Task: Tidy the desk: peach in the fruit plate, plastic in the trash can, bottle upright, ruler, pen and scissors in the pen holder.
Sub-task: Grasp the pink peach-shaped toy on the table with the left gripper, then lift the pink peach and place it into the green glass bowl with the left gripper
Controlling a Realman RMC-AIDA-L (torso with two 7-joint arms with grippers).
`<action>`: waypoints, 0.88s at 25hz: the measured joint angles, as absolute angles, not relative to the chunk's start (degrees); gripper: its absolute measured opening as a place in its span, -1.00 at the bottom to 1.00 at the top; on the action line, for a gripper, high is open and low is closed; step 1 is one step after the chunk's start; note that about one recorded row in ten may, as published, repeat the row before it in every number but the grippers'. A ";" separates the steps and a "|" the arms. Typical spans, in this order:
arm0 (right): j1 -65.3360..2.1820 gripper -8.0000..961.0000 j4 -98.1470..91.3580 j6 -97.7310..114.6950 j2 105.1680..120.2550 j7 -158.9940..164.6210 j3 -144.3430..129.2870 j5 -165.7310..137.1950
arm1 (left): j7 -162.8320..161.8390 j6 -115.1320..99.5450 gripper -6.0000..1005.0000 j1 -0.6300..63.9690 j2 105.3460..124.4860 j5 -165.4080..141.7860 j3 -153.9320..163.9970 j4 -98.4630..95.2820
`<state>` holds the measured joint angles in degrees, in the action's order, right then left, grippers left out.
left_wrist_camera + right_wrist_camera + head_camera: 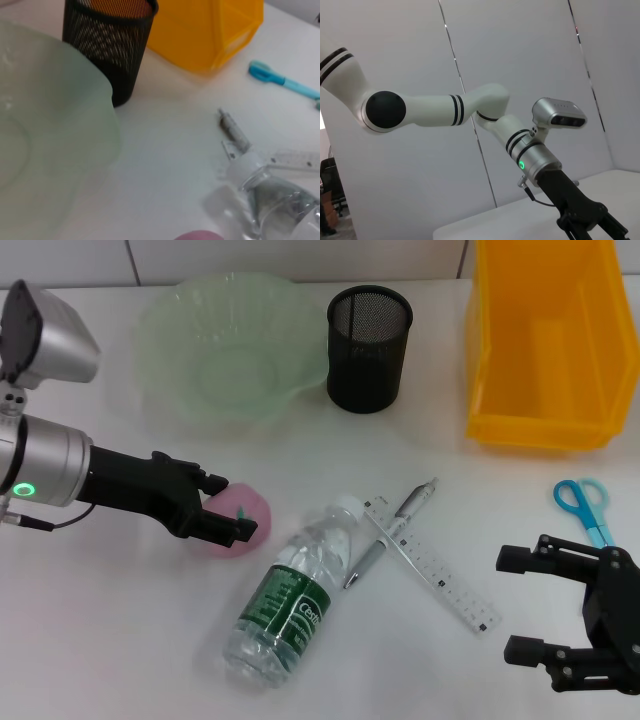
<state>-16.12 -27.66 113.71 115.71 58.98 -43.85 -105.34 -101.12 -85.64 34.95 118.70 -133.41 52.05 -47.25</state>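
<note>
While the white counter [120, 640] remains cluttered, the yellow plastic bin [545, 350] and ruffled, translucent green fruit plate [230, 350] wait behind. The left gripper [228, 510] has its black fingers open around the round pink peach [240, 520] beside the toppled clear bottle [290, 600]; a straight lift before crossing the plate's rim looks wisest. The right gripper [575, 615] hovers with fingers spread near the blue scissors [585, 505].

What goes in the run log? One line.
left end effector: at peach | right end effector: parked, open | bottle: lying
</note>
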 joint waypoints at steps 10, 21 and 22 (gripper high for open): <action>-16.08 0.73 -27.68 113.72 115.75 58.45 -43.46 -105.44 | -101.16 -83.28 0.31 34.63 118.74 -133.12 54.75 -46.66; -16.23 0.73 -27.69 113.73 115.75 58.44 -43.41 -105.47 | -100.82 -83.51 -0.42 33.61 118.64 -131.49 54.55 -47.43; -16.20 0.73 -27.68 113.73 115.75 58.44 -43.42 -105.48 | -100.73 -84.18 -0.47 33.41 118.59 -130.60 54.50 -47.84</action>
<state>-16.20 -27.68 113.73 115.75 58.44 -43.42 -105.48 -100.73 -84.18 33.41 118.59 -130.60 54.50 -47.84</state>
